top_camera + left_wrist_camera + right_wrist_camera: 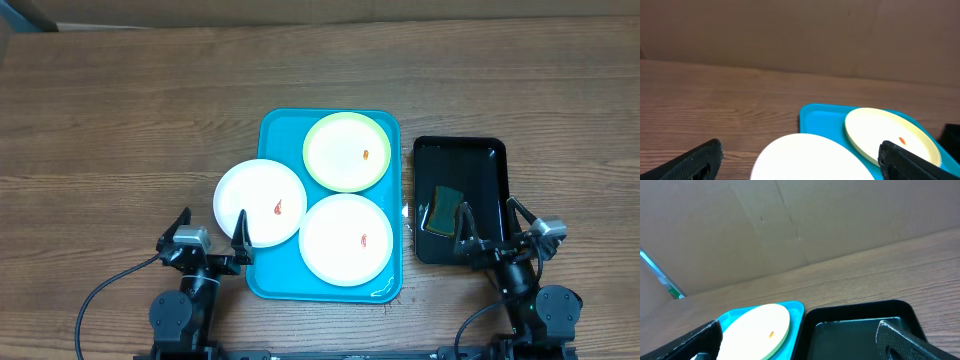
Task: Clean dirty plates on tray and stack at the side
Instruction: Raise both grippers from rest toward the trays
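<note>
Holding the left pincer (210, 228) wide and empty near the bench (100, 120) edge, just beside a white plate (260, 203) overhanging the tray's (275, 135) left rim. Holding the right pincer (490, 222) equally wide and empty over the black tray (460, 150), by the sponge (443, 210). Seeing a yellow-green plate (347, 151) and a second white plate (346, 239) lying inside the tray, all three smeared red-orange.

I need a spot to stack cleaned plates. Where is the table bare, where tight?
Bare wood: the wide stretch of table left of the turquoise tray, and the strip beyond both trays. Crowded: the tray, filled by three plates, and the narrow gap to the black tray.
</note>
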